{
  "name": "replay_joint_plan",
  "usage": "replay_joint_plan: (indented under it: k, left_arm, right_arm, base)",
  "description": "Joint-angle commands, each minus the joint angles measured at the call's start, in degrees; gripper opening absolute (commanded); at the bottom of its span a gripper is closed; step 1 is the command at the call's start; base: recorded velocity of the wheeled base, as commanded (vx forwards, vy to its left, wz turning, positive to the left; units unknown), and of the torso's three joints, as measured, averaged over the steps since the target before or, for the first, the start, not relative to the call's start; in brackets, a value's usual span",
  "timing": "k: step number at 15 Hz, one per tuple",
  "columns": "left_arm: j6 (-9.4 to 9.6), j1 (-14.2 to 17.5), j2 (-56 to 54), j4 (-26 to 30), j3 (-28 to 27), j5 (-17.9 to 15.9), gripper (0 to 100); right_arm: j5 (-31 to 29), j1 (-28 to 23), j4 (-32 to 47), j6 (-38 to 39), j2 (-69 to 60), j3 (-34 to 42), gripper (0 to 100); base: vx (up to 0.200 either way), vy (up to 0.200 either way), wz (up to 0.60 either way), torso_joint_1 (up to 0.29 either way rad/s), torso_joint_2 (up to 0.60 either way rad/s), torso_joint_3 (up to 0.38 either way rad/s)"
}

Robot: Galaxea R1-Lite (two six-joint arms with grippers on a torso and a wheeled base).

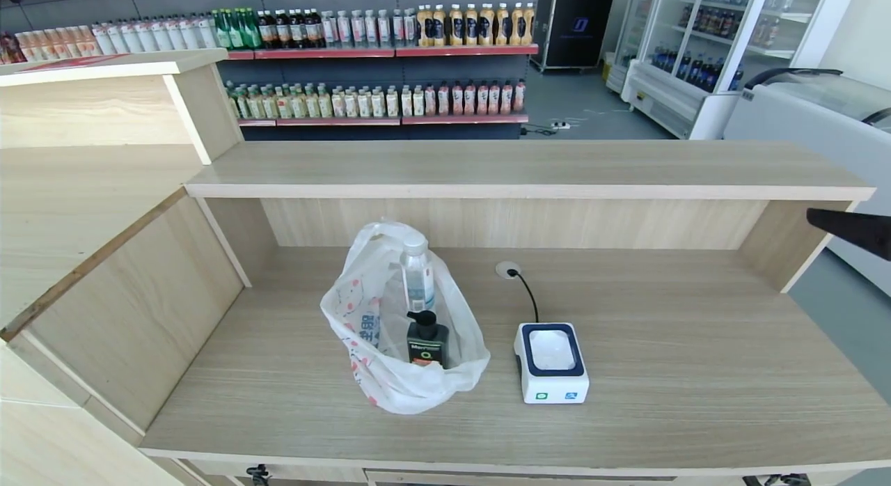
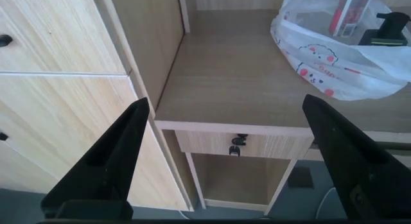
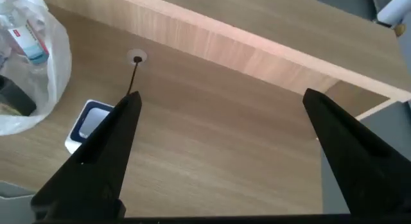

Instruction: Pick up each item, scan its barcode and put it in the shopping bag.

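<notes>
The left gripper hangs off the front-left corner of the counter, fingers spread wide and nothing between them. Below it in the left wrist view is a shallow drawer under the counter's edge, with a small dark key or latch at its middle.

The right gripper is likewise released and empty. It hangs above the right part of the wooden top, well apart from the task's things.

The shopping bag stands open on the counter, left of centre. It is white, thin plastic with red and blue print. Two items stand upright inside it:
- a clear water bottle with a white cap, at the back
- a black pump bottle, just in front of the water bottle, its pump head overlapping the clear bottle's lower part

Just beside the bag on its right, with a narrow strip of bare wood between, sits the scanner — a white box with a dark-framed window facing up. Its black cable runs back to a round grommet in the counter near the rear wall.

Beyond the raised ledge, shelves with rows of drink bottles line the far wall.
</notes>
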Motion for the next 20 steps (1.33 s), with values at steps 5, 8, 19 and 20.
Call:
replay_joint_plan:
  k: [5,8,19,20]
  left_arm:
    - [-0.01,0.00,-0.02,0.00,0.00,0.02,100]
    - [-0.01,0.00,-0.02,0.00,0.00,0.02,100]
    - [-0.01,0.00,-0.02,0.00,0.00,0.02,100]
    - [-0.01,0.00,-0.02,0.00,0.00,0.02,100]
  right_arm:
    - [-18.84,0.54,0.16,11.89,-30.10,36.46,100]
    - [-20.69,3.08,-0.20,13.39,-53.48,52.46,100]
    - [-18.14,2.73,4.81,14.00,-63.06,51.58,100]
    - [-18.14,2.73,4.81,13.91,-62.97,51.58,100]
  base:
    - [0.000,0.000,0.00,0.000,0.00,0.000]
    - [0.000,0.000,0.00,0.000,0.00,0.000]
    - [0.000,0.000,0.00,0.000,0.00,0.000]
    - [0.000,0.000,0.00,0.000,0.00,0.000]
